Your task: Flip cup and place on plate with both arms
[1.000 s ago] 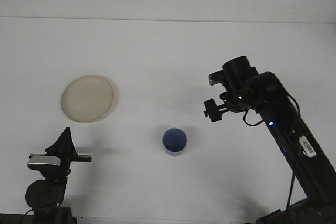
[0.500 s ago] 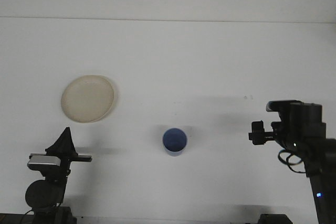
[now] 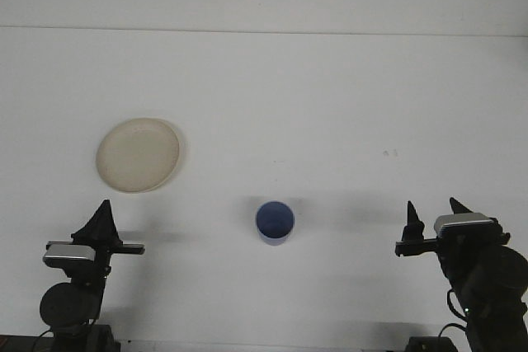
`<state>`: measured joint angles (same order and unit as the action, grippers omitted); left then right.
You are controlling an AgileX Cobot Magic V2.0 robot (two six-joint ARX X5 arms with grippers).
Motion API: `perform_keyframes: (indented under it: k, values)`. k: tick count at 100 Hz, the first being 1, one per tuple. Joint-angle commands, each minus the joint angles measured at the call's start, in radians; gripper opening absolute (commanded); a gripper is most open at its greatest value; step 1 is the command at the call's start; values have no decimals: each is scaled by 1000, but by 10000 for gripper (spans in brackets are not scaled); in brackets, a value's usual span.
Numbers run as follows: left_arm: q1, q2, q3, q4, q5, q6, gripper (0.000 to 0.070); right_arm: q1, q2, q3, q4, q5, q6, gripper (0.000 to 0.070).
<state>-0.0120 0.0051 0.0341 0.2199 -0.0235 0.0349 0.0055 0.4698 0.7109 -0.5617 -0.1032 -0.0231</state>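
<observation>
The blue cup (image 3: pixel 274 222) stands on the white desk (image 3: pixel 272 96), near the front edge and a little right of centre, with its open mouth showing from above. Whether it counts as flipped already cannot be told for certain, though it appears mouth-up. The cream plate (image 3: pixel 137 154) lies farther back and well to the left, well apart from the cup and bare.

The left pincer (image 3: pixel 103 222) sits low at the near left corner; only 1 pointed finger shows clearly, so I cannot tell if it is spread or pressed together. The right pincer (image 3: pixel 433 213) sits low at the near right corner with its 2 fingertips standing apart, spread and holding nothing.

Risk: the cup is light and open, so a reach that clips its rim could tip or roll it off the near edge; a handover between 2 arms could also drop it short of the plate.

Against 1 second ago, the right arm has pulled back from above the desk to its low corner. Cup, plate and left arm are unchanged.
</observation>
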Motion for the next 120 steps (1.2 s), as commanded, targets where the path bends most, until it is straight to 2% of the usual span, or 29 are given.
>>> perform_keyframes:
  k: [1, 21, 110, 120]
  values:
    - [-2, -2, -19, 10, 1, -1, 11, 1, -19, -27, 31, 0, -11, 529]
    - [-2, -2, -19, 10, 1, -1, 11, 1, -66, -92, 87, 1, -11, 528]
    - [-2, -2, -18, 13, 1, -1, 11, 2, -66, -93, 112, -1, -11, 529]
    - [-2, -2, 5, 6, 1, -19, 11, 2, -66, -93, 112, -1, -11, 529]
